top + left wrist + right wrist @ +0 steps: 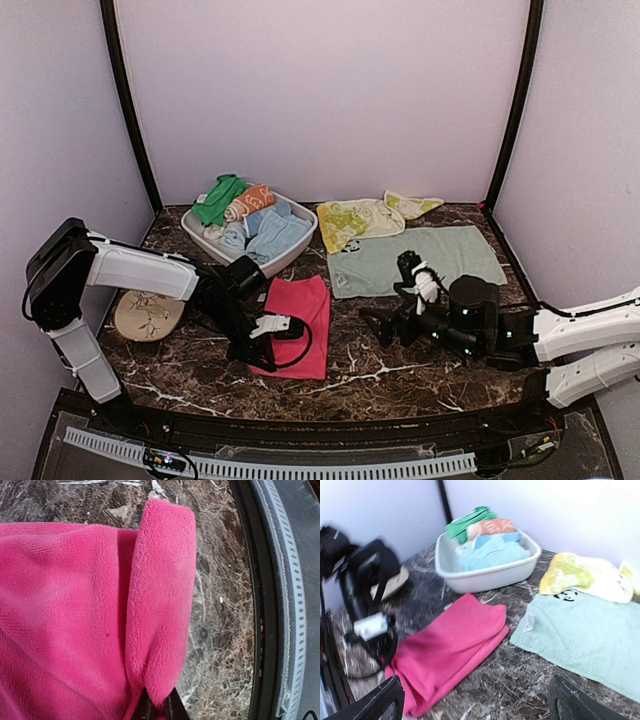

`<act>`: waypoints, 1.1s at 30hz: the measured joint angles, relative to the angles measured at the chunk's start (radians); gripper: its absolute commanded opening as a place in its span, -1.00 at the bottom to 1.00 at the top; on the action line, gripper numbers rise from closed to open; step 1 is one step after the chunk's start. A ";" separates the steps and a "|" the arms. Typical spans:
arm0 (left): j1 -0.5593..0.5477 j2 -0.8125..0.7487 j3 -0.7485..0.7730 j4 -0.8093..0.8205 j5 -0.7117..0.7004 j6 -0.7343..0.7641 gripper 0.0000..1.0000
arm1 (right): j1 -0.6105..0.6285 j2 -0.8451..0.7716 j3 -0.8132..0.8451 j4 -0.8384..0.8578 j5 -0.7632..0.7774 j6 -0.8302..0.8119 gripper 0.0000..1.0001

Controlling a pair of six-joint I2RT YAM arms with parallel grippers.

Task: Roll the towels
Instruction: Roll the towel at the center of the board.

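Note:
The hot-pink towel (300, 310) lies flat in the middle of the marble table, long side running front to back. My left gripper (258, 358) is shut on its near end, and in the left wrist view a folded-over lip of the pink towel (160, 605) is pinched between the jaws of the left gripper (160, 707). My right gripper (383, 326) hovers open just right of the pink towel (450, 655), holding nothing; the right gripper (480, 705) has its jaws wide apart. The mint towel (420, 260) (585, 640) lies flat behind it. The yellow-lime towel (360, 220) (585, 575) lies crumpled beyond that.
A pale basin (197, 237) (485, 577) holding several rolled towels stands at the back left. An oval dish (148, 315) lies left of the left gripper. The table's front rail (280, 605) runs close to the pink towel's near end. Walls enclose the back and sides.

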 measured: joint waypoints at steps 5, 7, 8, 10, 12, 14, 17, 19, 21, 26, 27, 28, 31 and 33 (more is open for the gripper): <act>0.027 0.043 0.037 -0.097 0.088 0.017 -0.97 | 0.219 0.124 -0.024 -0.006 0.050 -0.302 0.96; 0.040 0.073 0.056 -0.120 0.114 0.021 -0.97 | 0.287 0.188 -0.006 -0.016 0.068 -0.411 0.84; 0.046 0.090 0.067 -0.133 0.131 0.021 -0.97 | 0.317 0.227 0.014 -0.026 0.077 -0.465 0.75; 0.056 0.122 0.089 -0.156 0.162 0.021 -0.97 | 0.357 0.305 0.066 -0.030 0.089 -0.558 0.56; 0.066 0.142 0.103 -0.175 0.185 0.021 -0.97 | 0.386 0.387 0.126 -0.021 0.103 -0.644 0.41; 0.073 0.159 0.116 -0.193 0.201 0.021 -0.97 | 0.404 0.462 0.174 0.000 0.109 -0.727 0.35; 0.082 0.181 0.134 -0.215 0.220 0.021 -0.97 | 0.414 0.581 0.239 0.044 0.113 -0.850 0.30; 0.086 0.192 0.144 -0.230 0.229 0.022 -0.97 | 0.414 0.639 0.261 0.077 0.110 -0.909 0.22; 0.090 0.203 0.154 -0.245 0.234 0.023 -0.97 | 0.413 0.705 0.283 0.108 0.105 -0.973 0.16; 0.099 0.241 0.193 -0.293 0.252 0.027 -0.97 | 0.398 0.817 0.308 0.189 0.095 -1.075 0.02; 0.100 0.246 0.198 -0.300 0.255 0.028 -0.97 | 0.391 0.830 0.319 0.203 0.091 -1.092 -0.02; 0.100 0.250 0.202 -0.307 0.256 0.031 -0.96 | 0.383 0.843 0.329 0.219 0.089 -1.104 -0.04; 0.103 0.258 0.212 -0.322 0.259 0.037 -0.92 | 0.362 0.876 0.343 0.255 0.089 -1.138 -0.14; 0.105 0.262 0.218 -0.330 0.259 0.043 -0.88 | 0.354 0.893 0.349 0.278 0.086 -1.145 -0.25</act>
